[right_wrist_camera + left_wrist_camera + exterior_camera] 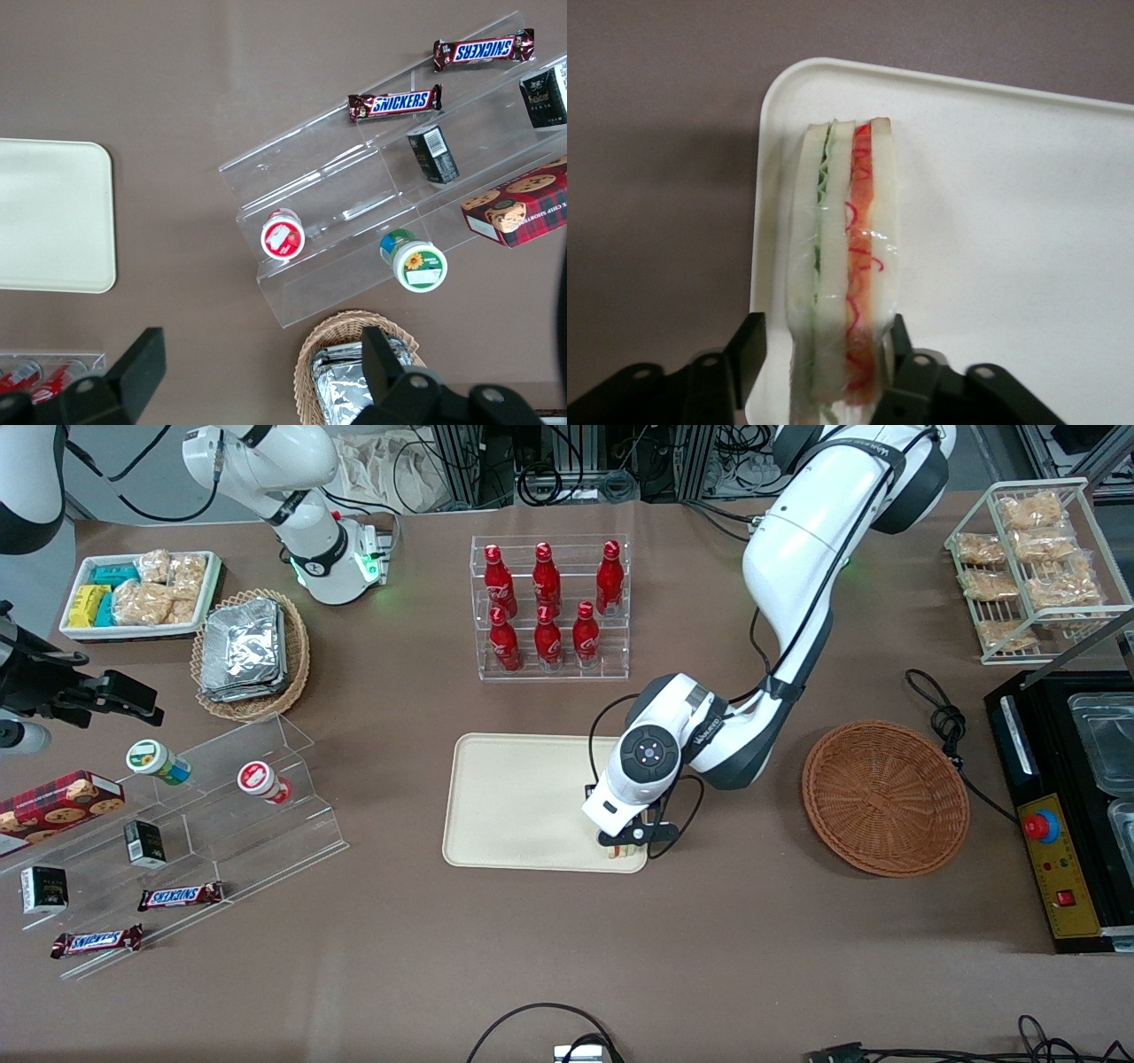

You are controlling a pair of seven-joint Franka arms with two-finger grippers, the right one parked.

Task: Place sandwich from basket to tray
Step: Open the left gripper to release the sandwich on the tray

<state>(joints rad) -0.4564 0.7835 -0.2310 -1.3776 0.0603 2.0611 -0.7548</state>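
Note:
The sandwich (842, 266), white bread with green and orange-red filling, stands on edge at the corner of the cream tray (1010, 221) nearest the front camera and the basket. My left gripper (828, 341) straddles it, open: one finger (751, 345) stands a little off the bread, the other (901, 341) is at its side. In the front view the gripper (623, 849) is low over that tray corner (514, 797) and the sandwich (623, 853) peeks out under it. The reddish-brown wicker basket (884, 797) lies empty toward the working arm's end.
A clear rack of red bottles (549, 607) stands farther from the front camera than the tray. A black box with a red button (1059, 841) sits beside the basket. An acrylic step shelf (177, 824) with snacks lies toward the parked arm's end.

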